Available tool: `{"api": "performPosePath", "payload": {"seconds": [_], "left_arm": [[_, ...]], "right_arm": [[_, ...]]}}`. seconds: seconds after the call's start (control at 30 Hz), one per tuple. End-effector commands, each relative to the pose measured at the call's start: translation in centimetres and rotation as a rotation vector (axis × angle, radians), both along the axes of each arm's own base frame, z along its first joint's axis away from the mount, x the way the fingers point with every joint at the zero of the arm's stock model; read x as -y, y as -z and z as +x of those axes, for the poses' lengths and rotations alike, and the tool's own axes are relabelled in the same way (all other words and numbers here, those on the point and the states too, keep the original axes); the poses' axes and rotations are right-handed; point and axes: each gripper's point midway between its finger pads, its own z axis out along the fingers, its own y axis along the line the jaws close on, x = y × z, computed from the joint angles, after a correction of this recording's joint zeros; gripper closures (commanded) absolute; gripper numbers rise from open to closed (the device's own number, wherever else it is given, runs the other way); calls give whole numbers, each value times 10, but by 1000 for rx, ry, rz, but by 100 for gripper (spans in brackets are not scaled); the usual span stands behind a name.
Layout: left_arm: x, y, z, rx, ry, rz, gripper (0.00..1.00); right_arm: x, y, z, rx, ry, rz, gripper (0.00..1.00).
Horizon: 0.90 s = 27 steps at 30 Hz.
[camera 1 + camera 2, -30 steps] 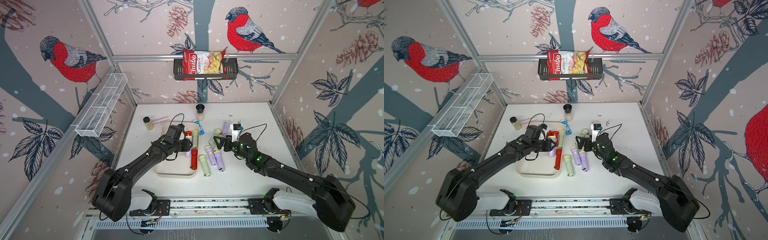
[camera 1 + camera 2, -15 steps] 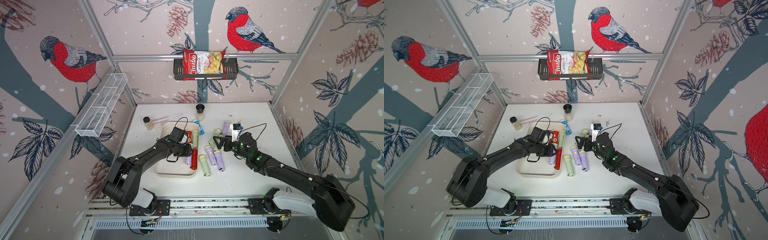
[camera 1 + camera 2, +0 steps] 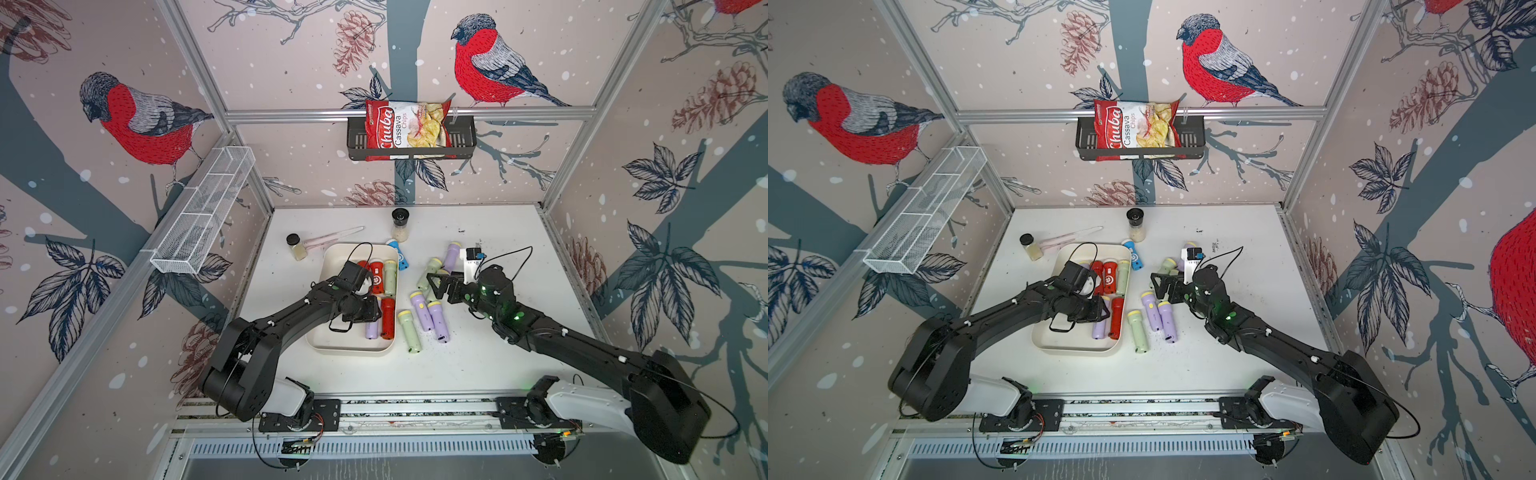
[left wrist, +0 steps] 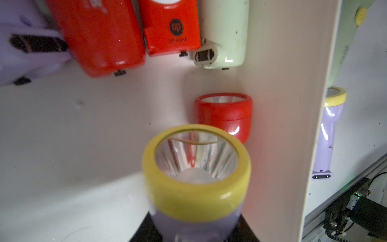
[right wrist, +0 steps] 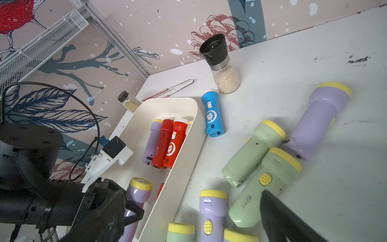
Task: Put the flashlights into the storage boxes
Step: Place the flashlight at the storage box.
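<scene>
The small plastic flashlights (image 3: 409, 334) look light, hard & smooth – a bit slippery. Best to grab each one round the thin body, not the wide head.

The left gripper (image 3: 368, 313) is clenched on a lilac plastic flashlight with a yellow head (image 4: 196, 174). It is inside the cream-white shallow plastic tray (image 3: 330, 341), near the tray's right wall.

The right gripper (image 3: 440, 286) is wide open & empty, over the loose ones on the white tabletop (image 3: 478, 365), just right of the tray.

Count: 6 in the tray, 7 out – approx. 5 lilac, 4 pale green, 3 red, 1 blue.

Bystanders at the back
Chuba cassava chips bag (image 3: 405, 129) in a black wall basket (image 3: 463, 139); white wire-mesh rack (image 3: 203, 212) on the side wall; black-capped grinder (image 3: 400, 224) upright; small jar (image 3: 296, 247) just beside pink tongs (image 3: 332, 237).
</scene>
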Motion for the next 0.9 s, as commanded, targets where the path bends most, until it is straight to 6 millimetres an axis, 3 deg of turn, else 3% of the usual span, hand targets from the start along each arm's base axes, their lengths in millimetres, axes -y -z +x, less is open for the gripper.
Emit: {"api": "performPosePath", "payload": {"seconds": [0.0,0.2,0.6,0.73,0.87], "left_arm": [[-1,2,1,2,1,7,61],[-1,2,6,19,-6,12,49],[-2,-2,11,50,-18,16,47],[-4,-12,17,90,-28,22,43],[-4,-36,30,176,-50,9,42]], "right_arm": [[0,-4,1,6,6,9,1],[3,-6,0,9,17,7,1],[1,-8,-2,7,9,14,1],[3,-10,-3,9,12,9,1],[7,-13,-5,12,26,-3,1]]}}
